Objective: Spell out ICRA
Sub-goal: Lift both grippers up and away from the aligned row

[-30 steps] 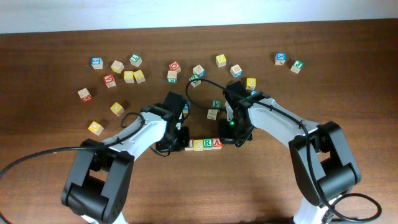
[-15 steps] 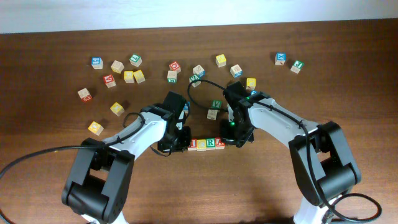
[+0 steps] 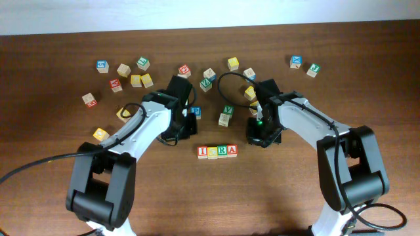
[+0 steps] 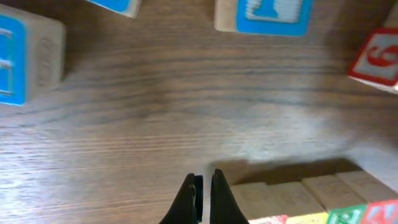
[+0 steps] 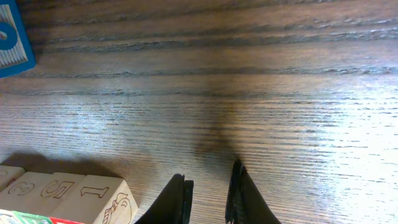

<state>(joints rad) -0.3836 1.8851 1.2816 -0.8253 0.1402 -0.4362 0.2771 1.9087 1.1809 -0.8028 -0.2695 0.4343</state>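
Note:
Four wooden cubes stand in a touching row: red I point(image 3: 203, 152), yellow C point(image 3: 212, 152), green R point(image 3: 222, 151), red A point(image 3: 231, 151). My left gripper point(image 3: 189, 134) hovers behind the row's left end, apart from it. In the left wrist view its fingers point(image 4: 204, 186) are shut on nothing, and the row point(image 4: 298, 196) lies just to their right. My right gripper point(image 3: 260, 137) is off to the right of the A cube. The right wrist view shows it point(image 5: 208, 186) slightly open over bare wood, with the row point(image 5: 62, 196) at lower left.
Loose cubes lie scattered along the back of the table, among them a green one point(image 3: 228, 110) with a plain one point(image 3: 225, 120) just behind the row. A blue cube point(image 3: 195, 113) sits beside the left wrist. Two more cubes point(image 3: 296, 61) lie far right.
Both grippers have drawn back from the ends of the row, the left one up and back, the right one out to the right. The right jaws have parted a little. The row stays put.

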